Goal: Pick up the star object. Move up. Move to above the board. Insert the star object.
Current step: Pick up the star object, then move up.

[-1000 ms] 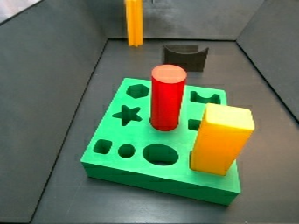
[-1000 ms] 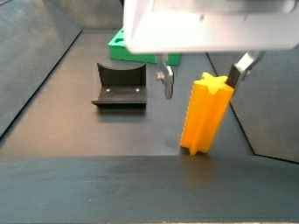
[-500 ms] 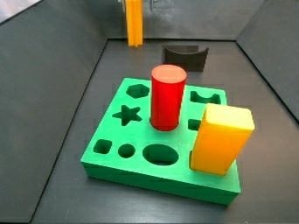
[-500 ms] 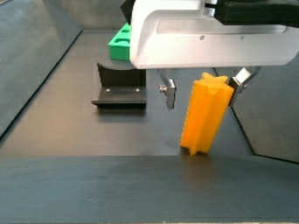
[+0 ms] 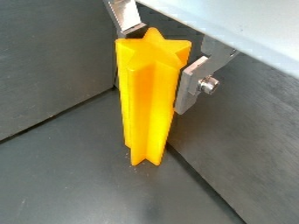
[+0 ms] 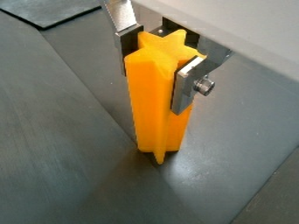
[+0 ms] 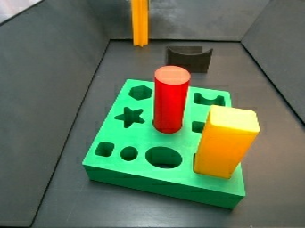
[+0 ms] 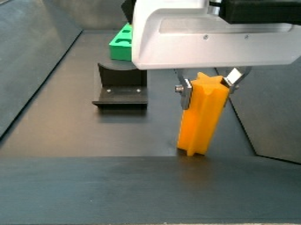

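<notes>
The star object (image 8: 201,119) is a tall slim orange prism with ridged sides, standing upright on the dark floor. It also shows at the far end in a side view (image 7: 139,22). My gripper (image 8: 209,85) is down over its top, and the silver fingers press on its two sides in both wrist views (image 5: 158,57) (image 6: 156,66). The star's base (image 5: 146,157) rests on the floor. The board (image 7: 119,160) is a thick green block, apart from the gripper, with an open star hole (image 7: 131,116).
A red cylinder (image 7: 170,98) and a yellow-orange square block (image 7: 226,141) stand in the board. The dark fixture (image 7: 188,57) sits between the board and the star object, and shows in the side view (image 8: 121,86). Sloping grey walls bound the floor.
My gripper has come down around the star object and its fingers have closed onto its sides. The star has shifted slightly sideways.
</notes>
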